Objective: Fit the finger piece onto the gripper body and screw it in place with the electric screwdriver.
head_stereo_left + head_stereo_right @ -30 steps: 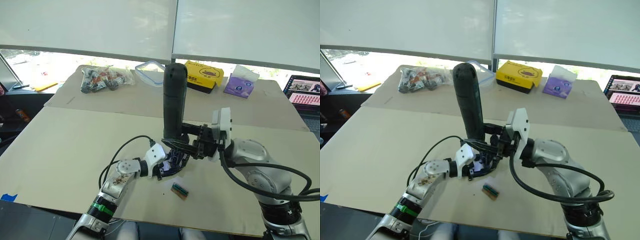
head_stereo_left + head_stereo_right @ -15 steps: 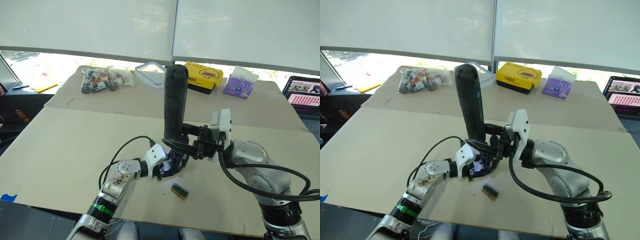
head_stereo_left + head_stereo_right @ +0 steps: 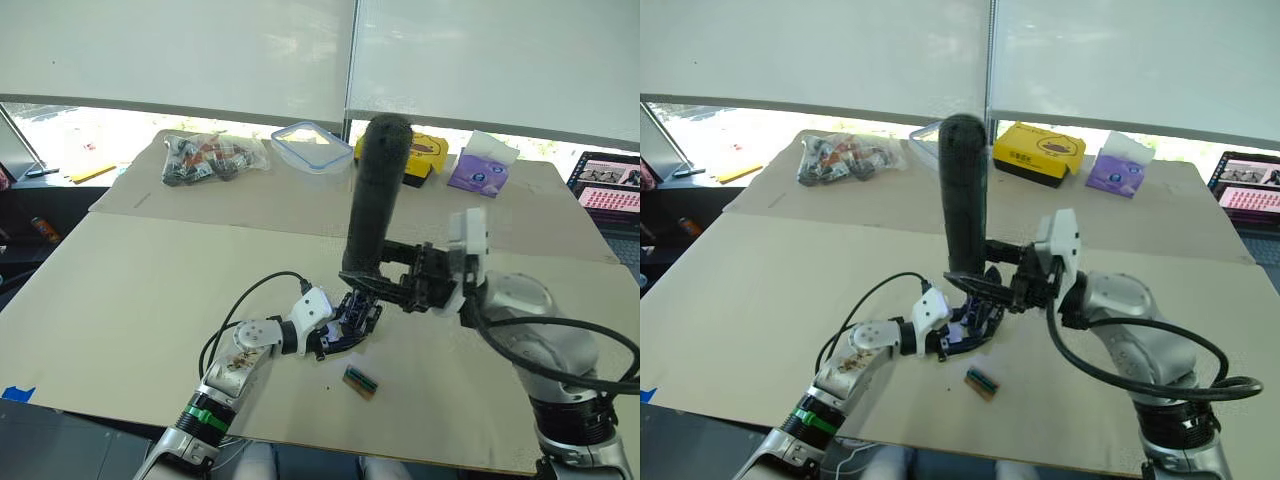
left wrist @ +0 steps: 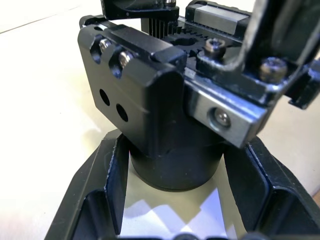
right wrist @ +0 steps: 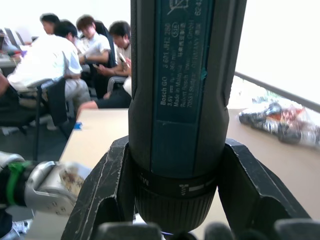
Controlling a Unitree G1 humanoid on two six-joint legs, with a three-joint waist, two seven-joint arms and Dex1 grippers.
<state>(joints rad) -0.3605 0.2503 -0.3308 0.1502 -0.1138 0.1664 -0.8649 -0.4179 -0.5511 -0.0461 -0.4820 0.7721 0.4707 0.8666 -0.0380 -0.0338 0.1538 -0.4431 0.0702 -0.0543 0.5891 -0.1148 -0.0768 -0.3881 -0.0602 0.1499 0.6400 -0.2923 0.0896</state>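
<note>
My electric screwdriver (image 3: 964, 190) bit is hidden behind my right gripper (image 3: 985, 284), so tip contact can't be read. The gripper body (image 3: 352, 318) is partly covered by my left gripper (image 3: 345, 325). Finger piece not distinguishable among the black parts. Screwdriver top cut off in right wrist view.

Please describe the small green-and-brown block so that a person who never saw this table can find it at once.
On the tan table, look at the near edge, just in front of the left gripper and the gripper body it holds. The small block lies there alone, flat on the surface. It is the only green-and-brown item among black parts.
</note>
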